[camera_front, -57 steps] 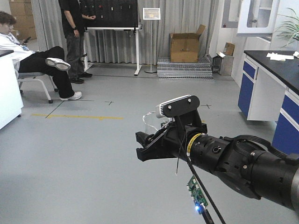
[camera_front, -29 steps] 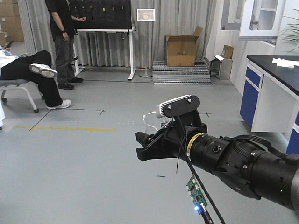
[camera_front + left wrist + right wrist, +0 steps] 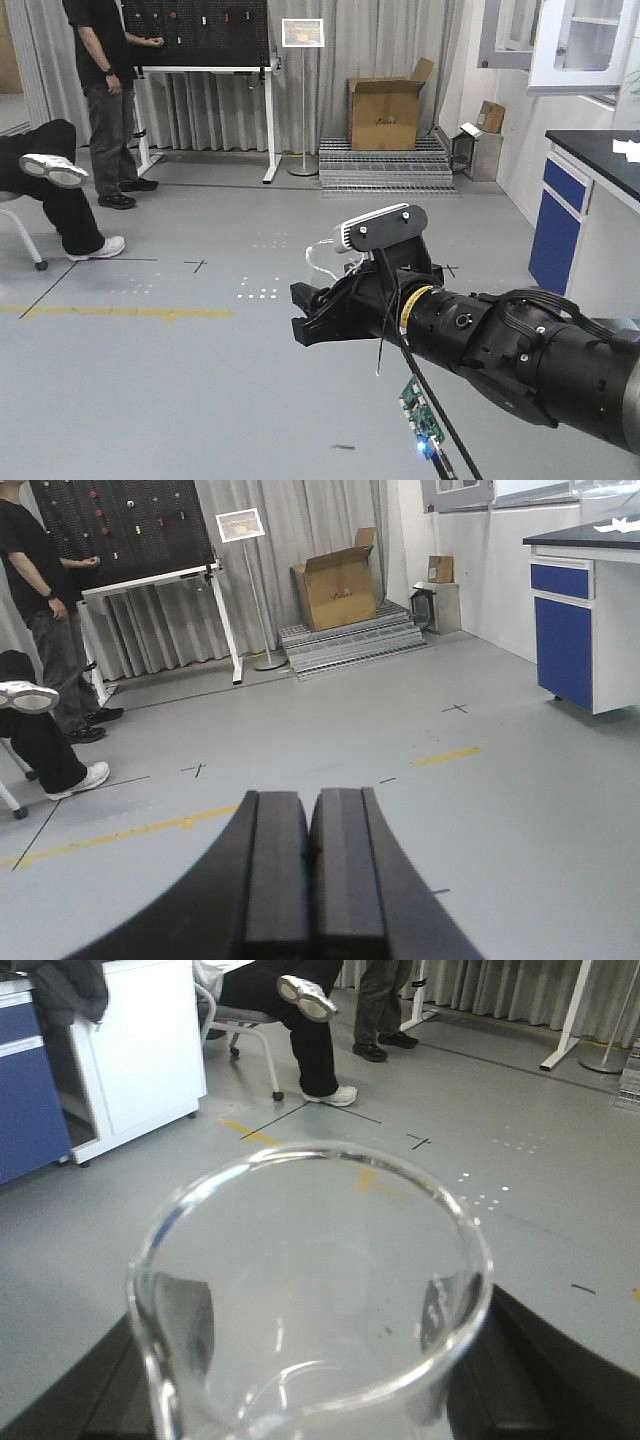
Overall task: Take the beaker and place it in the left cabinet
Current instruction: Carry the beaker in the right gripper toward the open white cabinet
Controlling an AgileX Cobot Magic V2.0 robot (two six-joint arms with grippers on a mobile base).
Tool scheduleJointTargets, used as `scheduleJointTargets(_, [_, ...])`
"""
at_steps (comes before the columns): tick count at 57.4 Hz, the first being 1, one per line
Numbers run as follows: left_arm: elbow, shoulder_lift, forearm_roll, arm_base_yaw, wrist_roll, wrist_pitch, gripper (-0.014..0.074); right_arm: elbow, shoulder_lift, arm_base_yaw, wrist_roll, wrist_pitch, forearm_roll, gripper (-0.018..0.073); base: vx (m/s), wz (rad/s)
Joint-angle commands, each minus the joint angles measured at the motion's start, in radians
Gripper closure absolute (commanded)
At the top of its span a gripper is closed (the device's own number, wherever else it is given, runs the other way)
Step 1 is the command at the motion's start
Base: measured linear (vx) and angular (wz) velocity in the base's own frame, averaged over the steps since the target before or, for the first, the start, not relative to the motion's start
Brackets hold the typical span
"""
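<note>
The beaker, clear glass with a rounded rim, fills the right wrist view. My right gripper is shut on the beaker, with a dark finger pressed against each side of the glass. In the front view the right gripper is held out over the grey floor, and the beaker shows faintly behind its wrist camera. My left gripper is shut with nothing between its pads and points across the open floor. The left cabinet is at the upper right of the front view.
A seated person's legs and a standing person are at the left by a board on a white stand. A cardboard box sits at the back. A blue-fronted lab counter runs along the right. A white cabinet stands near the chair.
The room has slid leftward in the front view: the people and the box sit further left. The right arm keeps the same pose with the beaker still in its grip.
</note>
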Motion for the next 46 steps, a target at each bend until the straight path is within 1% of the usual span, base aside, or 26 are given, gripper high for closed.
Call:
scheduleJointTargets(1, [-0.026, -0.011, -0.005, -0.006, -0.002, -0.084, 0.0603, -0.035, -0.048, -0.003, -0.004, -0.067, 0.001, 0.0351, 0.62, -0.03])
scheduleJointTargets(46, [-0.026, -0.011, -0.005, -0.006, -0.002, -0.084, 0.0603, -0.035, -0.042, -0.003, -0.004, -0.059, 0.001, 0.0351, 0.66, -0.01])
